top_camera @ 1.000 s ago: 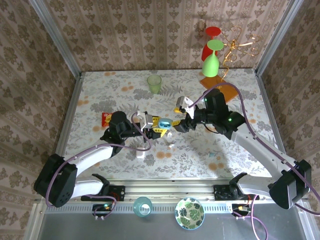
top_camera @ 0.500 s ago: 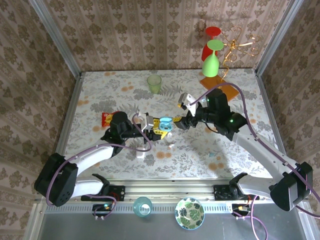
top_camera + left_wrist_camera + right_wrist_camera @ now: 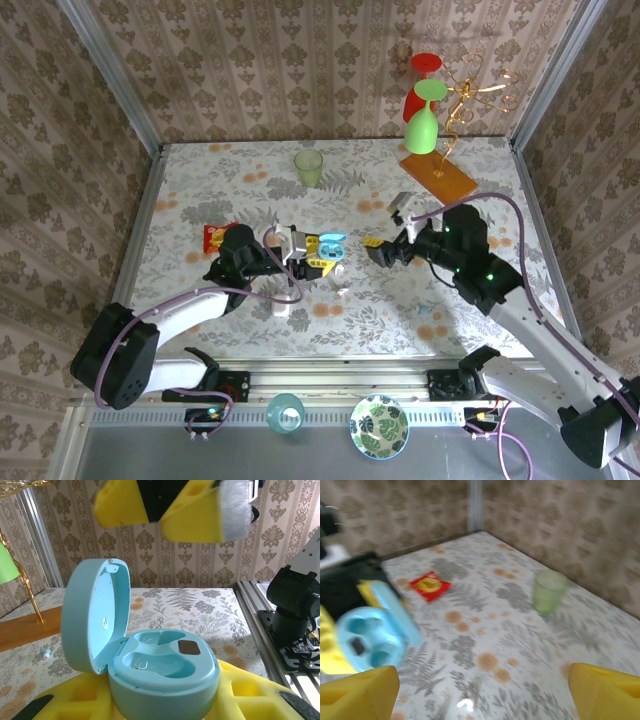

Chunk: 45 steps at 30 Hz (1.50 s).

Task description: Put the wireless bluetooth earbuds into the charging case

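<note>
Centre of the top view: the right gripper (image 3: 377, 249), fingers spread wide and empty, stood just right of the left gripper (image 3: 316, 252), which pinched the open light-blue charging case (image 3: 331, 242), its wells facing up and seemingly empty; a blurred white speck (image 3: 465, 705), perhaps an earbud, lay between the right fingertips.

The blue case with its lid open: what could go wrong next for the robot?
1. The charging case sits pinched low in the left tool, so pressing anything in might tip it.
2. Its lid stands up open; the open right tool could bump it shut.
3. The tiny earbud on the table looks slippery and might pop out of a grip.
</note>
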Each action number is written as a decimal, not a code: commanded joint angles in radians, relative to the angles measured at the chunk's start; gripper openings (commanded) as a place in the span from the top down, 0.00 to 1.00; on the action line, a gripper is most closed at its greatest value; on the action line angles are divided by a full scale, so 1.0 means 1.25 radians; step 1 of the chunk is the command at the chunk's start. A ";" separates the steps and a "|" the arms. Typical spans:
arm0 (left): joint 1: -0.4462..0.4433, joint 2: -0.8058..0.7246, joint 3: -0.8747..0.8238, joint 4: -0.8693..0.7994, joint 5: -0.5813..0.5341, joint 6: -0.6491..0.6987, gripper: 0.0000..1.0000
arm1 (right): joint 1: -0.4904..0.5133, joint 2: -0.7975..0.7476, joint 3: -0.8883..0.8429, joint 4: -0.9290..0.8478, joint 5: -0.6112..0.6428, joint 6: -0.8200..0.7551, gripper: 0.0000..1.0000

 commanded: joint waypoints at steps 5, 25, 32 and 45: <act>-0.006 -0.018 -0.040 0.080 -0.030 -0.021 0.73 | -0.042 -0.134 -0.130 -0.029 0.265 0.282 0.00; -0.006 0.024 -0.026 0.127 -0.032 -0.022 0.73 | -0.165 -0.010 -0.286 -0.317 0.216 0.810 0.00; -0.005 0.016 -0.023 0.137 -0.034 -0.037 0.74 | -0.214 -0.066 -0.323 -0.298 0.049 0.693 0.00; -0.004 0.002 -0.005 0.092 -0.032 -0.007 0.74 | -0.279 -0.071 -0.351 -0.375 -0.046 0.886 0.41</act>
